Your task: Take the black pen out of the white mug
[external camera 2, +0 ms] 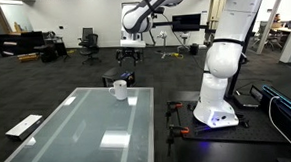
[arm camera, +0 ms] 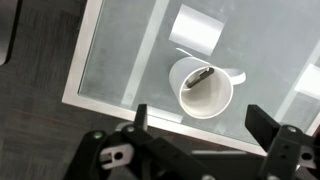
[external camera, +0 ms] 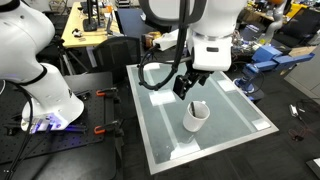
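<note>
**Hand above mug, pen not yet gripped**

The hand [arm camera: 198, 118] hangs over the white mug [arm camera: 205, 88] with its two fingers spread wide and nothing between them. My reading: it is open this wide so that it can drop around the pen without knocking the rim.

The black pen [arm camera: 201, 76] lies inside the mug, leaning against the inner wall. That tilt puts its top off-centre, so the hand likely needs to line up on the top of the pen, not on the middle of the mug.

The mug stands upright on the glass table [arm camera: 120, 60], close to one edge, its handle to the right in the wrist view.

The wrist view looks down into the mug and shows the pen plainly. In an exterior view the hand [external camera: 186, 85] sits clear above the mug [external camera: 196, 118], a gap the wrist view cannot show. In an exterior view the mug [external camera 2: 119, 89] stands at the table's far edge.
</note>
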Tool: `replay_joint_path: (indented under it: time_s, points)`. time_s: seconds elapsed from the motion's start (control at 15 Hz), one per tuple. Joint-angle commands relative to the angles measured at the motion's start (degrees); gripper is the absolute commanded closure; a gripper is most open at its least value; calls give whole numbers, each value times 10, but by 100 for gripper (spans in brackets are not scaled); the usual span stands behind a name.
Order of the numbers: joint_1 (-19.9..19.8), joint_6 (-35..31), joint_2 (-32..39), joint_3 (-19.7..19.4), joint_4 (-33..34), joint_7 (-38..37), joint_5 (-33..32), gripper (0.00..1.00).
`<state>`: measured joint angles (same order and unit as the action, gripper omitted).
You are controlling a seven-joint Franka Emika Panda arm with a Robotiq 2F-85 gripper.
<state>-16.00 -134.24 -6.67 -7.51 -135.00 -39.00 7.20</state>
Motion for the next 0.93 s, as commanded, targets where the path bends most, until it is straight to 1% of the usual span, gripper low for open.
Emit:
replay_joint_path:
  time_s: [0.0, 0.07, 0.2, 0.53, 0.87]
  points:
    - [14, 1, 8, -13, 3, 11, 31, 0]
    - [17, 1, 14, -15, 6, 20, 53, 0]
    - [19, 1, 21, -17, 10, 25, 64, 0]
    - [20, 1, 21, -18, 11, 25, 65, 0]
    - [22, -6, 40, -15, 21, 8, 60, 0]
